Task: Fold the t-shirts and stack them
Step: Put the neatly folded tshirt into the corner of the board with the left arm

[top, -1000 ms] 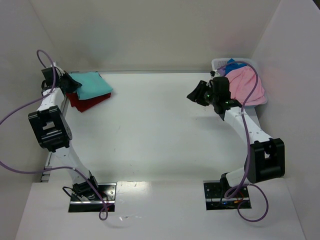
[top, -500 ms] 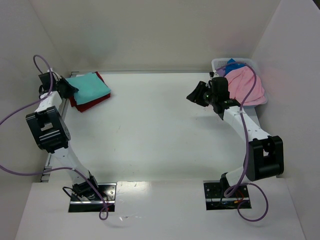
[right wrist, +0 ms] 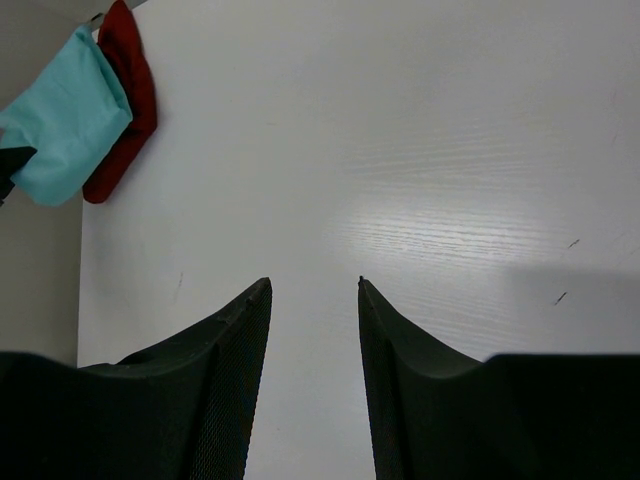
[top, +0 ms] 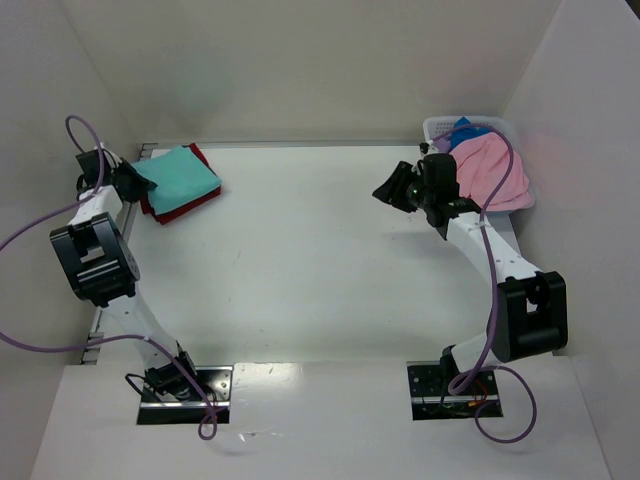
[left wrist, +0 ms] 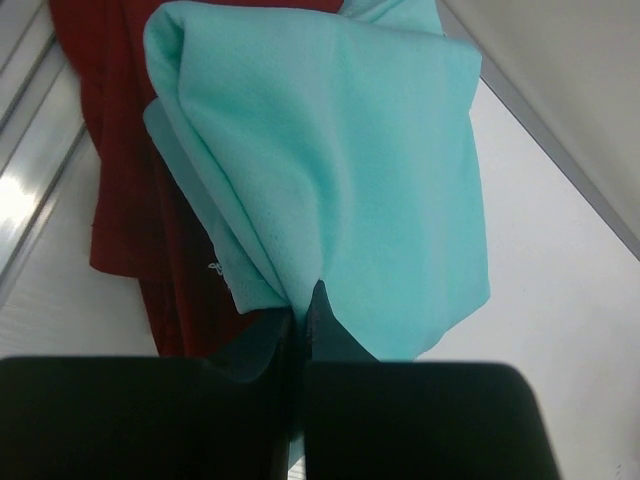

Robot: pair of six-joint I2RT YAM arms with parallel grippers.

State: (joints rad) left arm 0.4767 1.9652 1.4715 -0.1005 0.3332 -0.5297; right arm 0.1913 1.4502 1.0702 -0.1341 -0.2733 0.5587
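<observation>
White tabletop [top: 300,260] bears a teal t-shirt [left wrist: 350,170] pinched by the left claw [left wrist: 300,305]; right claw [right wrist: 313,287] hangs spread.

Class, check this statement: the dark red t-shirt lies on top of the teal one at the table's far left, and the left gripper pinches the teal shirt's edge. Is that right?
It is wrong in one respect: the teal t-shirt lies on top of the dark red t-shirt, as the left wrist view shows. The left gripper does pinch the teal edge.
</observation>
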